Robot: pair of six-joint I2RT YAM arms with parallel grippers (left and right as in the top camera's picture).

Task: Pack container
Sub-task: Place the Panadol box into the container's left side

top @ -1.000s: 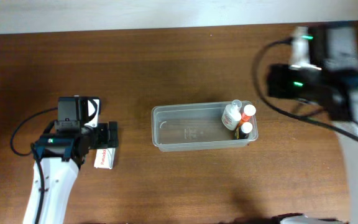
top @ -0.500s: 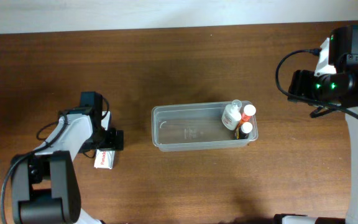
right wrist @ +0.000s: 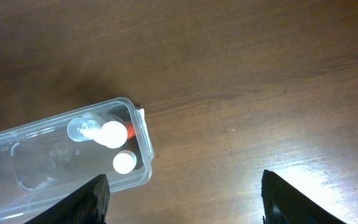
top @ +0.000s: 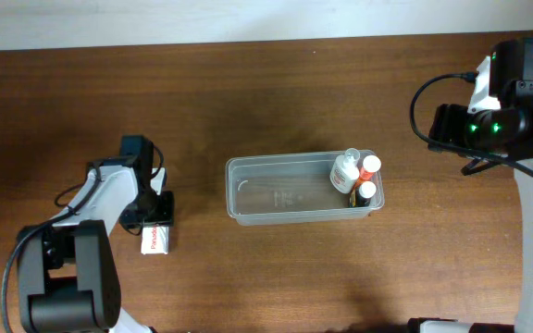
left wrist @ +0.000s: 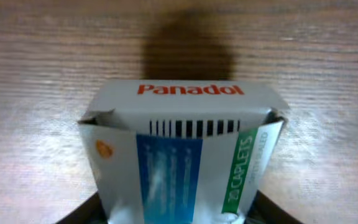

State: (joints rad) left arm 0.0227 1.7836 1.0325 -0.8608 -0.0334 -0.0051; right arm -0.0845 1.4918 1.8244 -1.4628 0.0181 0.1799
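The container [top: 285, 192] is a clear shallow tub at the table's middle. Three small bottles [top: 357, 176] stand at its right end, and the right wrist view shows their caps [right wrist: 112, 134] inside the container [right wrist: 55, 165]. A white and blue Panadol box [top: 156, 241] lies left of the tub. My left gripper [top: 155, 213] is shut on this box [left wrist: 185, 143], with a dark finger [left wrist: 82, 211] against each side. My right gripper [right wrist: 185, 205] hangs open and empty, high above the wood to the right of the tub.
The right arm [top: 493, 125] with its cable sits at the table's back right. The left arm's base [top: 68, 277] fills the front left corner. Bare brown wood [top: 248, 102] lies around the tub, with a pale wall strip along the far edge.
My left gripper's jaws have closed in on the Panadol box, which sits slightly nearer the front edge. The right arm swung earlier and has since held still.
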